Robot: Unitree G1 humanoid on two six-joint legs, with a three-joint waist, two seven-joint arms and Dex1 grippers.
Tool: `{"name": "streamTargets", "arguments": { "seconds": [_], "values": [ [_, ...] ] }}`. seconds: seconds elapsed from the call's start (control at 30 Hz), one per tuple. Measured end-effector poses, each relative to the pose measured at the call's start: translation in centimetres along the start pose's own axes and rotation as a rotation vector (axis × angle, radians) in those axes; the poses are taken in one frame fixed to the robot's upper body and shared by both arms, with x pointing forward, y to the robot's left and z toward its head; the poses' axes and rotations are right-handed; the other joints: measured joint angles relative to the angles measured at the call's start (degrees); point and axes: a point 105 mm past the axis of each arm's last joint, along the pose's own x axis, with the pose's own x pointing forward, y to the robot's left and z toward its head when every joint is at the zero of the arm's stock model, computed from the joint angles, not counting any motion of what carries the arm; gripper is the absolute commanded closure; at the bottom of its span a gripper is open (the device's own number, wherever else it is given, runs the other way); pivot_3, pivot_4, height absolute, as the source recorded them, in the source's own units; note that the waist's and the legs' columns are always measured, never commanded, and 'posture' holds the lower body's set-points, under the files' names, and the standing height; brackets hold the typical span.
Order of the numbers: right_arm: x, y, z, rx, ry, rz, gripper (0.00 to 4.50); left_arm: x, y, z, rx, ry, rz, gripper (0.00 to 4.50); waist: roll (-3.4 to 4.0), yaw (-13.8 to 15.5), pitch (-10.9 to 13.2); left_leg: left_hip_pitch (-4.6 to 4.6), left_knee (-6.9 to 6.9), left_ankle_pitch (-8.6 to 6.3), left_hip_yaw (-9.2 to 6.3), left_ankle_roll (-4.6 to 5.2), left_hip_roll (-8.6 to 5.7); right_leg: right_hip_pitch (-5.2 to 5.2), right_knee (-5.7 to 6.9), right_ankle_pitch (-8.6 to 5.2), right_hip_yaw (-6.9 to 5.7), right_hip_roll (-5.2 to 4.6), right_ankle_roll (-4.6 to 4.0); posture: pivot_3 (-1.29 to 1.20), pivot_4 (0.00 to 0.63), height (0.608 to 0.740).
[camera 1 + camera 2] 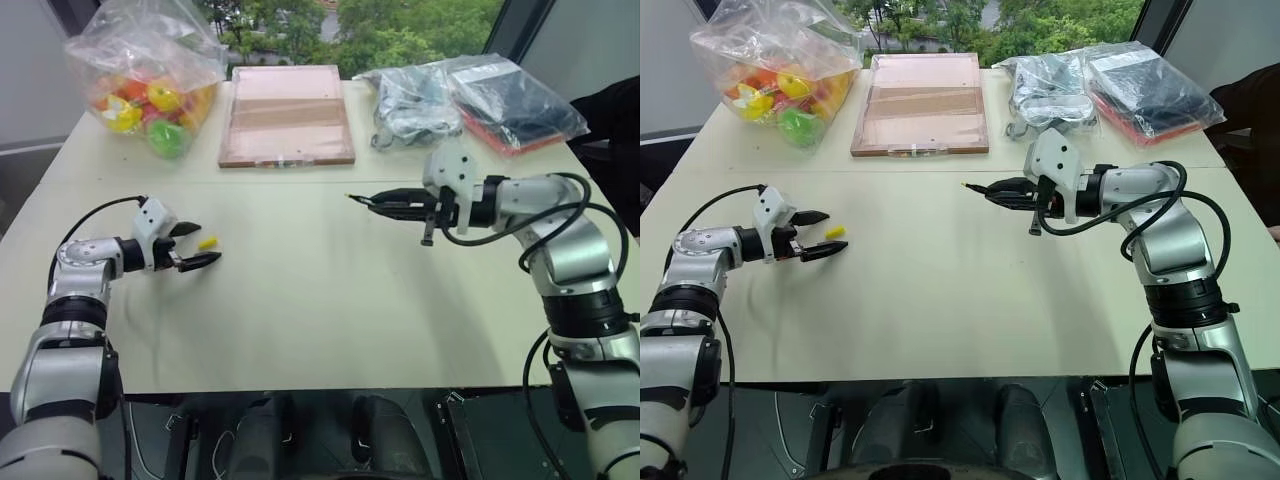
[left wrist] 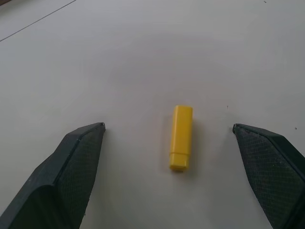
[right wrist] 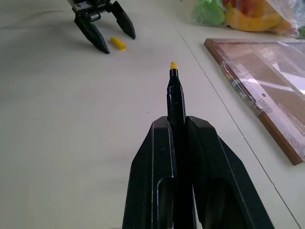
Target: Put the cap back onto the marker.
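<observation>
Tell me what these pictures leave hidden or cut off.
- Marker: right wrist view, its rear hidden between the right tool's shut fingers.
- Bag of toy balls: left eye view, top cut off by the picture's edge.
- Dark sleeve: left eye view, the person cut off at the edge.

cap (image 2: 181, 138) on table (image 1: 330, 300), board (image 1: 287, 115) behind

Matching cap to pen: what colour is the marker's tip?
Yellow, on the black marker; clearest in the right wrist view.
</observation>
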Motion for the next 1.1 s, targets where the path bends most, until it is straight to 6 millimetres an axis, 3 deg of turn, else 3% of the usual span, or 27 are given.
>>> {"name": "streamTargets", "arguments": {
  "seconds": [0.2,0.63,0.7,0.87,0.93,1.1],
  "values": [
    [0.0,-0.1,0.0,0.0,-0.001,-0.006,4.5,0.3,-0.2,0.1,-0.002,-0.011,-0.006,4.4,0.0,-0.03,0.0,0.0,0.0,0.0,0.0,0.0,0.0,0.01,0.0,0.0,0.0,0.0,0.0,0.0,0.15,0.74],
    [-1.1,-0.5,-1.3,-0.008,0.039,0.005,4.5,0.3,-0.1,0.7,0.007,-0.019,-0.023,4.46,-0.03,0.0,0.01,-0.02,0.02,0.0,0.0,0.01,0.0,0.0,0.0,0.0,0.0,0.0,0.0,0.0,0.15,0.74],
    [-1.4,-1.0,-1.2,-0.024,0.051,0.01,4.5,0.5,0.0,2.4,0.042,-0.043,-0.05,4.46,-0.08,0.03,0.04,-0.06,0.04,0.0,-0.01,0.01,0.0,-0.03,0.01,0.0,-0.01,0.0,0.0,0.0,0.15,0.74],
    [-1.6,-2.4,0.8,-0.133,0.058,0.054,4.5,1.1,-0.5,11.1,0.308,-0.148,-0.173,4.46,-0.07,-0.11,0.04,-0.05,0.04,0.11,0.02,-0.18,-0.01,-0.03,0.0,0.0,0.0,0.0,0.0,0.0,0.15,0.74],
    [-1.5,-2.8,1.2,-0.166,0.062,0.067,4.5,1.5,-1.1,12.9,0.381,-0.16,-0.217,4.46,-0.06,-0.21,0.03,-0.04,0.02,0.12,0.03,-0.2,-0.01,-0.03,0.0,-0.01,0.0,0.01,0.01,0.0,0.15,0.74],
    [-0.6,-3.0,0.9,-0.199,0.076,0.108,4.5,3.9,-3.4,14.5,0.457,-0.192,-0.329,4.46,-0.06,-0.22,0.03,-0.05,0.05,0.15,0.04,-0.21,0.0,-0.04,0.01,-0.01,0.0,0.01,0.02,0.0,0.15,0.74]
  ]
}}
